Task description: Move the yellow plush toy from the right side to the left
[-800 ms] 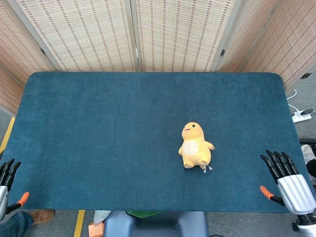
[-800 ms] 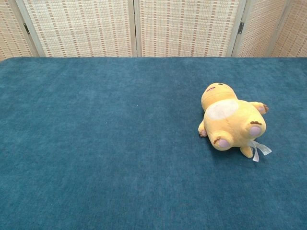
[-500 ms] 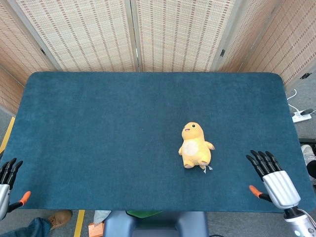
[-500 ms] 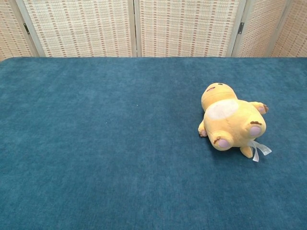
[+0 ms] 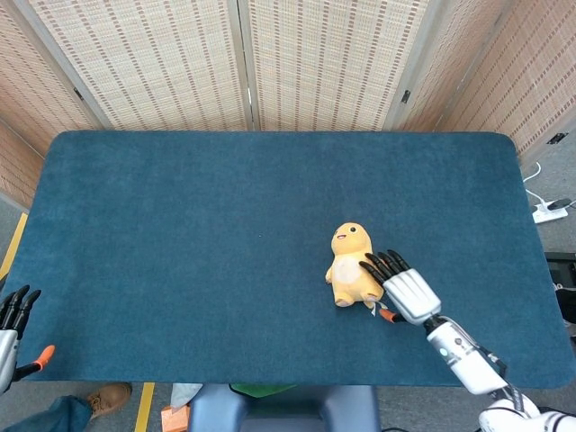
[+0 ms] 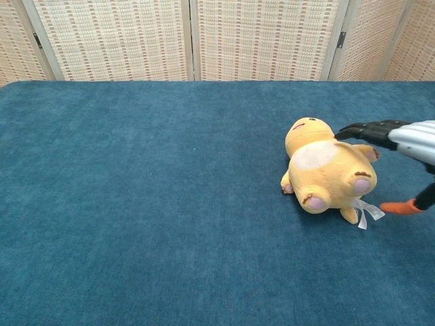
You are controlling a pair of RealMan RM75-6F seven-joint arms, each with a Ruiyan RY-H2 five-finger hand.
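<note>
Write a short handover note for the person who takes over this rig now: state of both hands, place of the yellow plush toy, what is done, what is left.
Right hand: fingers spread, reaching over the yellow plush toy from its right side; nothing gripped yet.
Left hand: open, idle at the near left edge of the blue cloth-covered table.
Toy: lying on its back, right of the table's centre.
Done: only the approach.
Left: grip the toy, carry it to the left side, release.
</note>
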